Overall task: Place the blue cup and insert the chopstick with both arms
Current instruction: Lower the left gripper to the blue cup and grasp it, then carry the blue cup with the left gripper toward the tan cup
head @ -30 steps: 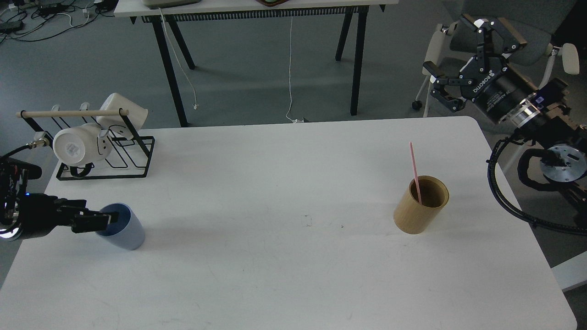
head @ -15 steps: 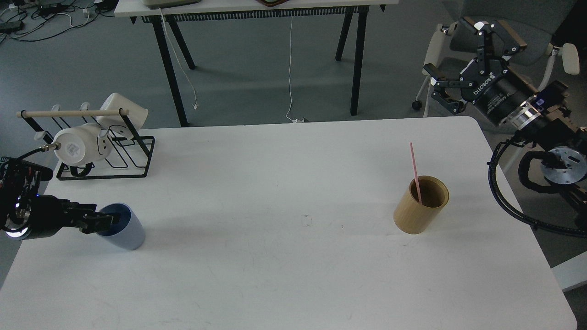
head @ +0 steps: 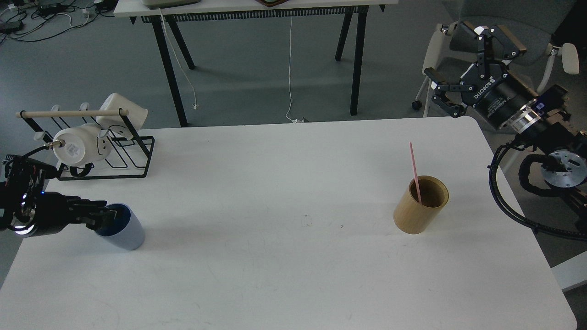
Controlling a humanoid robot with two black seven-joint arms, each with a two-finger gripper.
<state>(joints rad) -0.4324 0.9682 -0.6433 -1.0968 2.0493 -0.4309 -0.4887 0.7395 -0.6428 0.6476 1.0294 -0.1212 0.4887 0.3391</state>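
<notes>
The blue cup (head: 123,230) stands upright near the table's left edge. My left gripper (head: 102,219) comes in from the left, and its dark fingers sit at the cup's near rim. I cannot make out whether they clamp it. The pink chopstick (head: 414,170) leans upright inside the tan bamboo holder (head: 420,206) on the right side of the table. My right gripper (head: 456,57) is open and empty. It hangs in the air past the table's far right corner, well above and behind the holder.
A black wire rack (head: 124,158) with two white mugs (head: 78,146) and a pale wooden dowel (head: 69,113) stands at the far left, just behind the cup. A chair (head: 527,41) is behind my right arm. A second table (head: 257,9) stands farther back.
My left wrist has rolled and its fingers have settled lower at the cup's rim; the cup has not moved. My right gripper has shifted slightly right and down, still open.
</notes>
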